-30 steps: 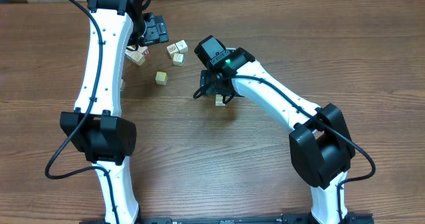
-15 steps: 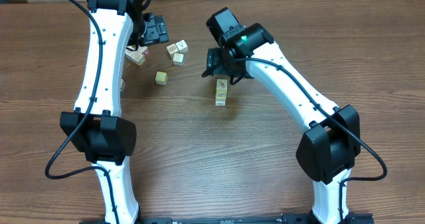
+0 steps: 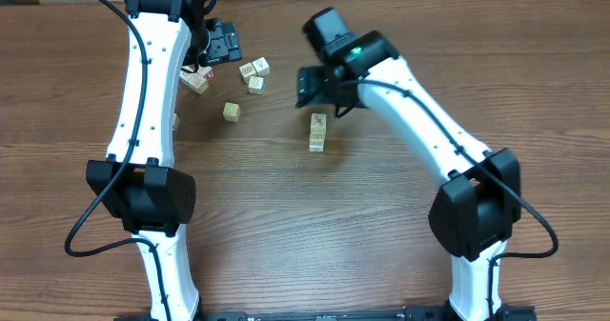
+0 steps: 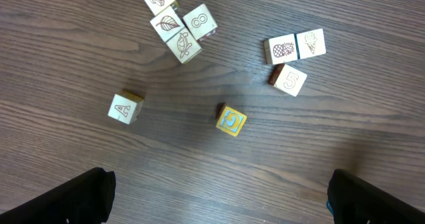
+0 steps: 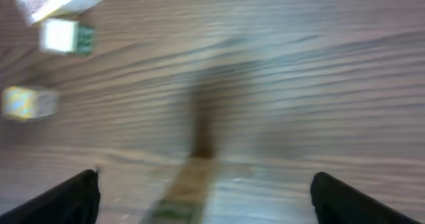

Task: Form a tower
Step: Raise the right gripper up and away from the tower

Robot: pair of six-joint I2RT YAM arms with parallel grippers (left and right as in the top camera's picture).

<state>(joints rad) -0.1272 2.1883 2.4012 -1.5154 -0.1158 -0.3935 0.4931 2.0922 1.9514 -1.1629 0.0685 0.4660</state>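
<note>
Overhead view: R gripper (image 3: pixel 322 94) has jaws spread wide w/ nothing held, and sits near the tower (image 3: pixel 317 131), on its far side. The tower stands upright on the desk (image 3: pixel 286 216), approx. centre, apart from the loose cubes (image 3: pixel 253 73). R wrist view is blurred. L gripper (image 4: pixel 222 201) has jaws spread wide, empty, over scattered cubes incl. a yellow cube (image 4: pixel 231 119).

wooden table (image 3: pixel 286 226) bears the tower (image 3: pixel 317 132) and loose cubes (image 3: pixel 232 111).
</note>
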